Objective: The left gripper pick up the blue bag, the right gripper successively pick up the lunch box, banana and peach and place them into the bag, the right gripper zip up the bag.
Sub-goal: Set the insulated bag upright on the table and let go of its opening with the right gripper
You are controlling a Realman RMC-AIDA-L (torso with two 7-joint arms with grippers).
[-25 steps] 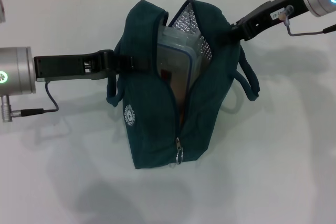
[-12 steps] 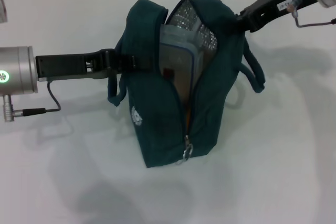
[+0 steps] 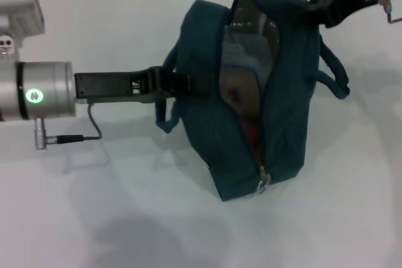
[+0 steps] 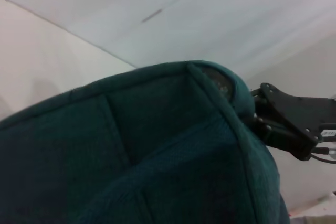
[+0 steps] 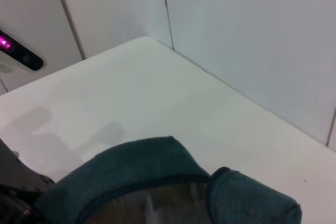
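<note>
A blue bag (image 3: 251, 86) is standing tilted on a white table (image 3: 113, 218), held between two robot arms. The left gripper (image 3: 179, 84) is reaching in from the left and is clamping the bag's left wall near a handle loop. The right gripper (image 3: 311, 5) is coming in from the far right and is clamping the bag's far top edge.

The bag's mouth is gaping along the top, running near to far. Inside, the lunch box (image 3: 242, 76) is standing on edge against the foil lining. Something reddish is showing low in the opening, too dim to name. No banana or peach is lying on the table.

The zipper pull (image 3: 262, 182) is hanging at the near end of the opening, well apart from the right gripper at the far end. Zipping, by my judgement, means that gripper coming near along the opening's long axis.
</note>
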